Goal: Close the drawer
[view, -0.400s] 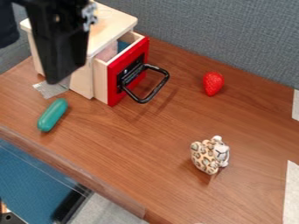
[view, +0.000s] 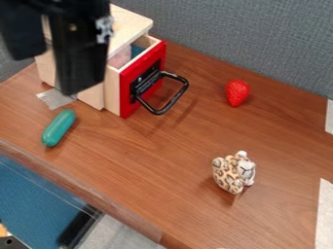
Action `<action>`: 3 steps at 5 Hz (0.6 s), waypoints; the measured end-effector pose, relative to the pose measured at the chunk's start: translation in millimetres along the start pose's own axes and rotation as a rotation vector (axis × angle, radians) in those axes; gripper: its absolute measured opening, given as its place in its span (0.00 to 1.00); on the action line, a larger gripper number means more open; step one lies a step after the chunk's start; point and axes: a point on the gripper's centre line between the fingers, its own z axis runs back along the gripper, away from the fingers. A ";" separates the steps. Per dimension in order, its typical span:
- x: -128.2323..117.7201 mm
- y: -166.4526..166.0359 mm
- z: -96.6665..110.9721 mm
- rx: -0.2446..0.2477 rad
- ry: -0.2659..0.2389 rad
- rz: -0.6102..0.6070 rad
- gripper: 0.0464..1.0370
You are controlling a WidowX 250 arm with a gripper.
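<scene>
Brown wood-look table (view: 162,170), gray fabric wall (view: 240,39) behind | red-fronted drawer (view: 127,99) sticking partway out of the pale wooden box (view: 133,22), so yeah, not closed | gripper (view: 50,72) up top left by the box, fingers spread, nothing between 'em | strawberry (view: 237,92), teal capsule thing (view: 58,128) and spotted toy animal (view: 232,172) just chilling

Cabinet (view: 132,24) partly behind the jaws

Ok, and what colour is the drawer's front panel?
Red, with a black handle on it; the front panel shows best in the camera view.
</scene>
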 end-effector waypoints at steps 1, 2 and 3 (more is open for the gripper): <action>32.9 12.0 -17.7 -0.025 0.036 -0.075 0.96; 65.6 23.6 -33.5 -0.014 0.045 -0.059 0.96; 112.1 29.8 -59.1 0.080 0.043 -0.010 0.96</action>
